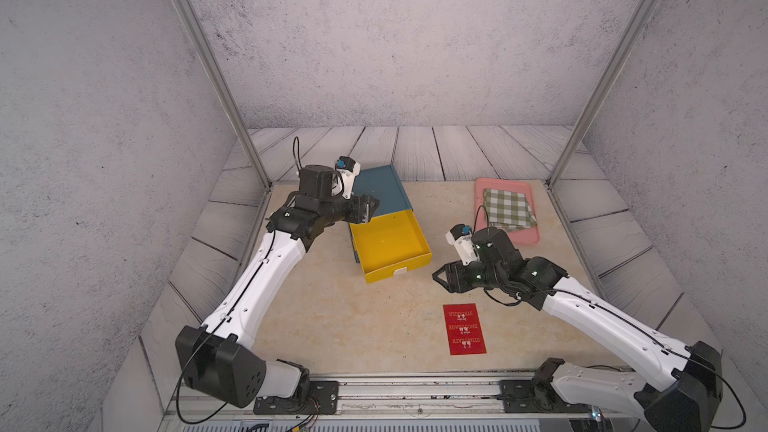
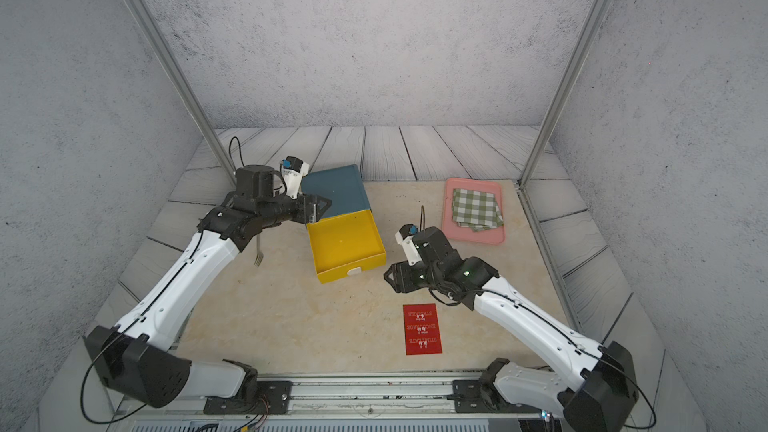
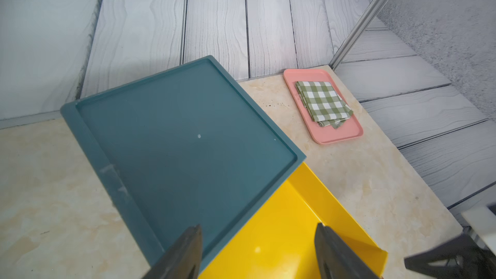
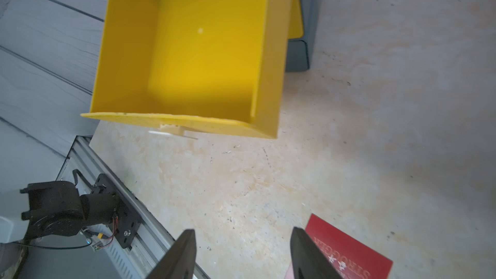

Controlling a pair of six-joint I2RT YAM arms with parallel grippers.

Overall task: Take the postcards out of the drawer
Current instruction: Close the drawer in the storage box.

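The yellow drawer (image 1: 420, 238) stands pulled out of a teal cabinet (image 1: 382, 191), and its floor shows bare in both top views and in the right wrist view, where its front wall (image 4: 271, 76) faces me. The red postcards (image 1: 464, 329) (image 2: 423, 329) lie flat on the table in front of the drawer, white lettering up; I cannot tell how many are stacked. My right gripper (image 1: 436, 277) (image 4: 243, 233) hangs open well above the table between drawer and postcards (image 4: 349, 250), holding nothing. My left gripper (image 1: 370, 210) (image 3: 259, 228) is open over the cabinet's front edge.
A pink tray (image 1: 482, 189) with a folded green-white checked cloth (image 1: 509, 207) sits at the back right. A fork (image 2: 258, 253) lies on the table under my left arm. Metal posts stand at the back corners, and a rail (image 1: 415, 388) runs along the front.
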